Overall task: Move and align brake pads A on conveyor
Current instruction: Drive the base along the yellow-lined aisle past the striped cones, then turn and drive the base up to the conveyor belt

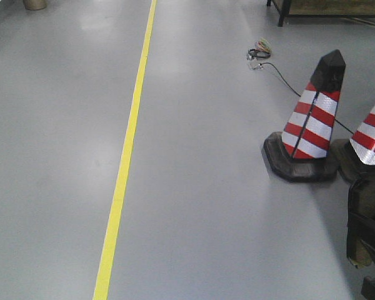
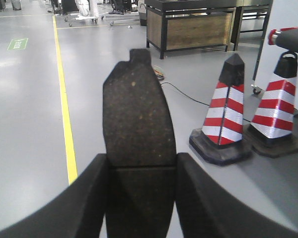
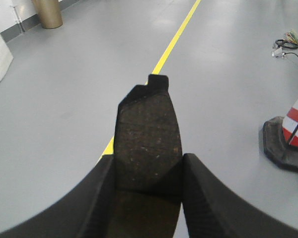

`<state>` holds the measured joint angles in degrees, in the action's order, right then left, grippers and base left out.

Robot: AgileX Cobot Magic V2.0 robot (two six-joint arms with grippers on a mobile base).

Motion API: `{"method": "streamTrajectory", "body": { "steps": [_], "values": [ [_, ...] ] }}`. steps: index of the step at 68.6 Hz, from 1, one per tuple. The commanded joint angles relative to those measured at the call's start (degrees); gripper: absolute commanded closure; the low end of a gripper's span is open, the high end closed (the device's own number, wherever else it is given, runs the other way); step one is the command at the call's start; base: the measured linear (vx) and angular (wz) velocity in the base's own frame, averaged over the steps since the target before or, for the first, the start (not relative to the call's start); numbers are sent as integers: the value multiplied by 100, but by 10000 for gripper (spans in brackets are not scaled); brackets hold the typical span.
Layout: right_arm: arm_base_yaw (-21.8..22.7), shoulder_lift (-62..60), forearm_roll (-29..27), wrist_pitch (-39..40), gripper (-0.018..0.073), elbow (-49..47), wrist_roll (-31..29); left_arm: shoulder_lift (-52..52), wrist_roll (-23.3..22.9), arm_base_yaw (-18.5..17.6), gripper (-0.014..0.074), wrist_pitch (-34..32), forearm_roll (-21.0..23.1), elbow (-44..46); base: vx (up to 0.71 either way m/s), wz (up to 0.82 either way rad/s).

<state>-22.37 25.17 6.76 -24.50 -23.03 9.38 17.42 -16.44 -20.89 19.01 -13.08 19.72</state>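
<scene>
Two dark grey, curved, gritty brake pads are gripped end-on: the left pad (image 2: 138, 114) in the left gripper (image 2: 141, 159), the right pad (image 3: 148, 134) in the right gripper (image 3: 148, 161), jaws closed to pad width, likely for carrying. Both hang to the right of the yellow painted floor line (image 1: 127, 150); conveyor unseen.

We see a dark grey, curved oblong brake pad (image 2: 138, 114) with a rough, grainy, matt face flecked with pale specks, and a second brake pad (image 3: 148, 131) equally coarse. The grey floor (image 1: 50, 156) looks smooth with a soft sheen, and the red-and-white striped cone (image 1: 314, 119) carries glossy bands above a dull black rubbery base.
</scene>
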Motion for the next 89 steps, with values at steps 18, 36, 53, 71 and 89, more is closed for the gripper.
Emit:
{"method": "streamTrajectory", "body": {
  "steps": [18,36,53,71,89],
  "values": [
    [-4,21,72,541,481,-177,-39,48,-15,-30,481,-544,-42,169,71,0],
    [-4,21,72,541,481,-177,-39,48,-15,-30,481,-544,-42,169,66,6],
    [-4,21,72,541,481,-177,-39,48,-15,-30,481,-544,-42,169,60,-10],
    [-4,21,72,541,481,-177,-39,48,-15,-30,481,-544,-42,169,56,-36],
    [-4,21,72,541,481,-177,-39,48,-15,-30,481,-544,-42,169,49,-68]
  ]
}}
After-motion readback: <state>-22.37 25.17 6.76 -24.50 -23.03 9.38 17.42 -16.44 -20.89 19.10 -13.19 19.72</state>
